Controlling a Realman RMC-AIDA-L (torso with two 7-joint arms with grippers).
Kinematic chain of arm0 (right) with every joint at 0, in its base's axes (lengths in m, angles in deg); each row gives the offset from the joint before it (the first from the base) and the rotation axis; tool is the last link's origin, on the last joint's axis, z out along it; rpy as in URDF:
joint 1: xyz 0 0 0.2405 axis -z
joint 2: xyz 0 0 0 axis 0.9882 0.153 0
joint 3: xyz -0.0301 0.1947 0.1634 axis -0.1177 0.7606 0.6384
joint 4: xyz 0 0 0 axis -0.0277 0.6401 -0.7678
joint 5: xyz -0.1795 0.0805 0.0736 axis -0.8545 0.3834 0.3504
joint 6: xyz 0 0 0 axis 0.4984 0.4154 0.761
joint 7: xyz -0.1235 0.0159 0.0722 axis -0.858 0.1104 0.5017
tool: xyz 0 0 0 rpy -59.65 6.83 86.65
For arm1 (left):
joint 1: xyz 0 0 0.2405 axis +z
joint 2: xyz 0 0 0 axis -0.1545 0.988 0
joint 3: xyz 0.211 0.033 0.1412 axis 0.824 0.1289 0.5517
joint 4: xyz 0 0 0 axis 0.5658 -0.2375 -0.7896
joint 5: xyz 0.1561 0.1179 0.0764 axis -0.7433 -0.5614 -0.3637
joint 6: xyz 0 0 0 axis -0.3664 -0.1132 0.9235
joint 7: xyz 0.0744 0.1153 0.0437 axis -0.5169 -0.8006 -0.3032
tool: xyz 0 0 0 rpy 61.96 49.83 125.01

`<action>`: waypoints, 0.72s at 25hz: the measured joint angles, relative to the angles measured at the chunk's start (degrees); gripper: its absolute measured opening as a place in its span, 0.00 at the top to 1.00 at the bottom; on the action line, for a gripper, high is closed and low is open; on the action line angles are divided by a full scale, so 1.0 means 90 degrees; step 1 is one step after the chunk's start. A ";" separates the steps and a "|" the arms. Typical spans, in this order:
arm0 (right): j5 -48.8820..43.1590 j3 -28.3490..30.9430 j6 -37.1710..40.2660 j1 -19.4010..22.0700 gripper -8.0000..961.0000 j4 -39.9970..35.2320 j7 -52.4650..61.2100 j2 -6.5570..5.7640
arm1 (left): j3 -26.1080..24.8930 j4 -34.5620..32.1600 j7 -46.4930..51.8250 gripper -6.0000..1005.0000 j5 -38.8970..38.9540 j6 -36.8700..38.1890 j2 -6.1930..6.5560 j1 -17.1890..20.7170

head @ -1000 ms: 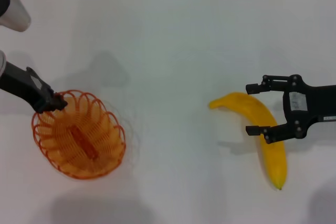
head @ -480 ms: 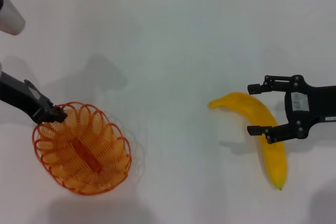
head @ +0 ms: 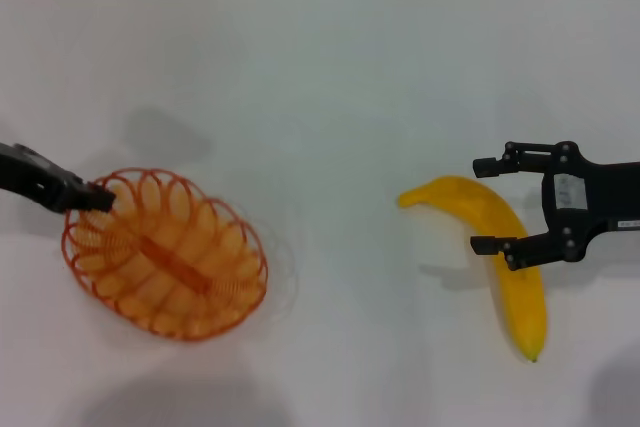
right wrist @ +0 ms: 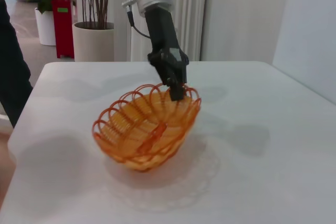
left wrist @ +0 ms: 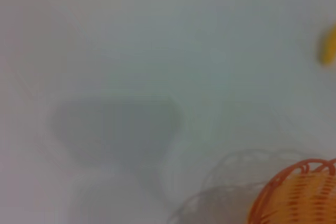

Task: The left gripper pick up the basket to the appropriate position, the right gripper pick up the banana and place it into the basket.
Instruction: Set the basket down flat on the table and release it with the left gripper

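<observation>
The orange wire basket (head: 165,254) hangs tilted above the white table at the left, held by its rim. My left gripper (head: 92,197) is shut on the basket's rim at its far left edge; the right wrist view shows the grip (right wrist: 175,88) and the lifted basket (right wrist: 147,126). The left wrist view shows only part of the basket's rim (left wrist: 296,195). The yellow banana (head: 503,256) lies on the table at the right. My right gripper (head: 490,204) is open over the banana's upper half, one finger on each side of it, not closed on it.
The white table (head: 340,97) stretches between basket and banana. A tiled wall edge runs along the back. The right wrist view shows potted plants (right wrist: 94,19) and a person's dark clothing (right wrist: 10,72) beyond the table's far edge.
My left gripper has moved left and lifted the basket, which has tilted and shifted a little to the right. The right gripper and the banana have stayed put.
</observation>
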 joint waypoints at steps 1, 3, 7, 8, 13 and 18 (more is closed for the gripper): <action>0.0005 0.0000 -0.0001 0.0000 0.10 0.0000 0.0000 0.0000 | -0.0151 -0.0022 0.0064 0.91 0.0013 0.0008 -0.0007 0.0003; 0.0015 0.0000 -0.0001 0.0000 0.10 0.0000 0.0000 -0.0001 | -0.0353 -0.0023 0.0168 0.91 0.0076 0.0013 -0.0015 0.0017; 0.0027 0.0007 0.0010 0.0000 0.10 0.0000 0.0000 -0.0002 | -0.0523 0.0055 0.0498 0.91 0.0537 -0.0049 -0.0031 0.0134; 0.0027 0.0008 0.0011 0.0000 0.10 0.0000 0.0000 -0.0002 | -0.0528 0.0114 0.0597 0.91 0.0664 -0.0112 -0.0034 0.0158; 0.0028 0.0010 0.0006 -0.0032 0.10 0.0000 0.0000 0.0013 | -0.0472 0.0559 0.1272 0.91 0.0844 -0.0691 -0.0011 0.0107; 0.0028 0.0010 0.0014 -0.0050 0.10 0.0000 0.0000 0.0009 | -0.0281 0.0781 0.1955 0.91 0.0822 -0.0806 -0.0019 -0.0073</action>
